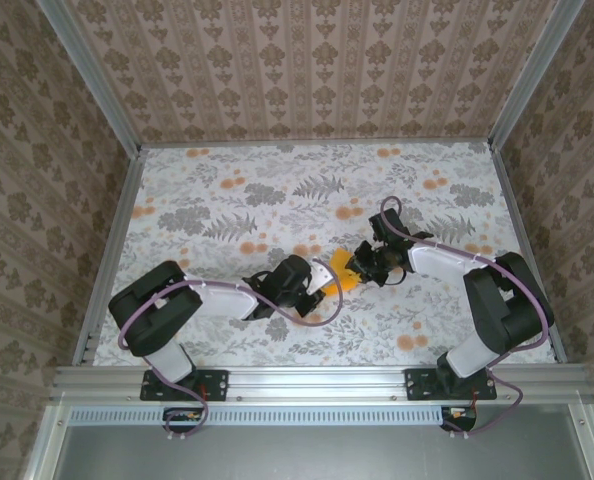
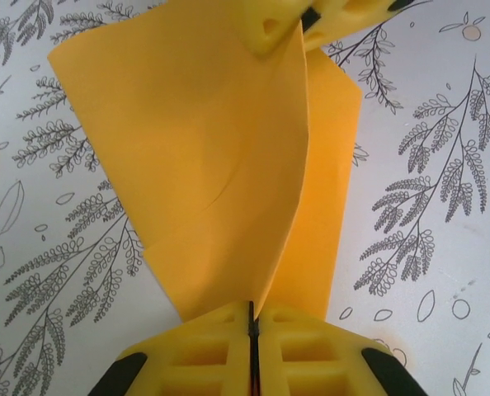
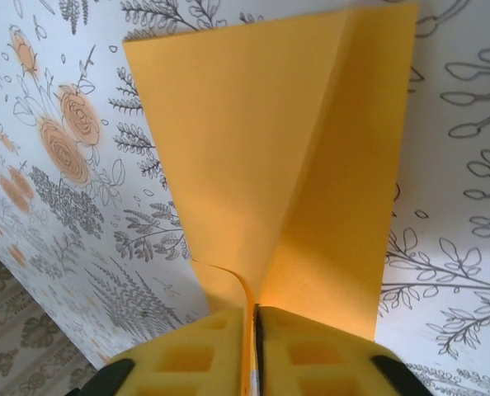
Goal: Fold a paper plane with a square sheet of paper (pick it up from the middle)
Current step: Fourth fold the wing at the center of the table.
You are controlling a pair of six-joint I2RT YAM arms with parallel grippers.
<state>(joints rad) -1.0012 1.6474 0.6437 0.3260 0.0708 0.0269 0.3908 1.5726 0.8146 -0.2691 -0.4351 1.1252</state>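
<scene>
Orange-yellow and creased, the square sheet of paper [image 2: 212,165] sits mid-way across the floral table [image 1: 227,200] between both claws, with the left gripper [image 2: 252,318] pinching one end and the right gripper [image 3: 253,318] clamped on the other.

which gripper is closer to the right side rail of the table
Right. The right gripper pinches the end of the orange-yellow paper nearest the right side rail. The left gripper pinches the opposite end, farther from that rail.
</scene>
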